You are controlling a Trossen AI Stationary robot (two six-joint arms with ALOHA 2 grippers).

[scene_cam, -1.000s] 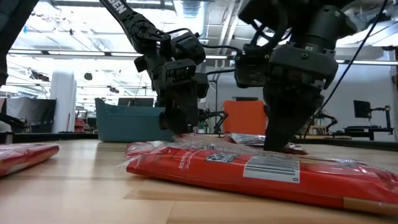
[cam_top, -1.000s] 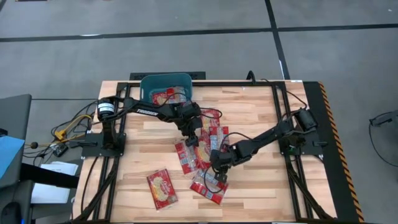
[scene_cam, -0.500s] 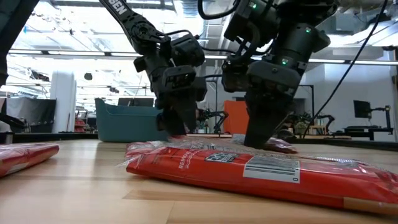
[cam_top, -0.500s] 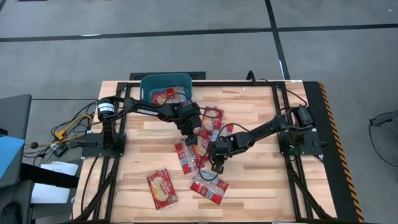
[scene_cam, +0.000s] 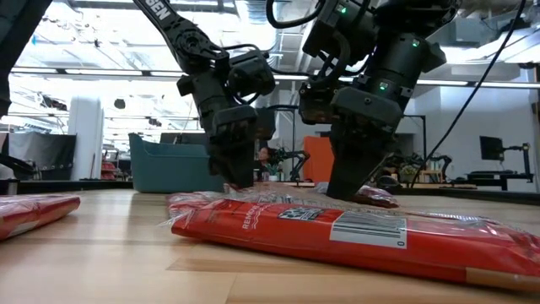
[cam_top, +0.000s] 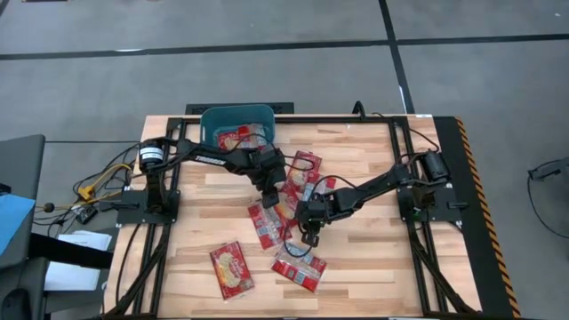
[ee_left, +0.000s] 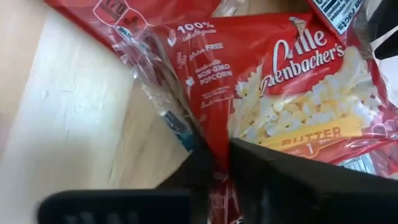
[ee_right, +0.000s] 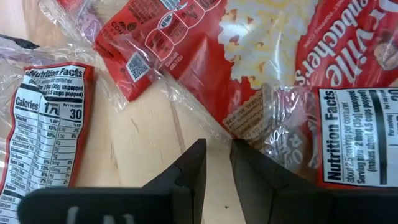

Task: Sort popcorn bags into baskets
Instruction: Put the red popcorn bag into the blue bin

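The left claw [ee_left: 221, 163] pinches the edge of a popcorn bag [ee_left: 292, 81] reading "100% whole grain", "BUTTER" — the brand name is cut off. The right claw [ee_right: 217, 163], narrow and empty, hovers over counter [ee_right: 149, 143] beside a "Nutrition Facts" packet [ee_right: 43, 118]. Farther off, the teal basket [cam_top: 213, 120] holds bags [cam_top: 242, 137].

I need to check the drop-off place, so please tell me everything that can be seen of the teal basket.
The teal basket is a teal-blue rectangular bin with rounded corners; it looks like plastic. It stands upright at the table's far edge, on the left arm's side. It is open on top, and at least one red popcorn bag lies inside it. In the low view it shows behind the left gripper. Neither gripper touches it; both work at the heap of bags mid-table.
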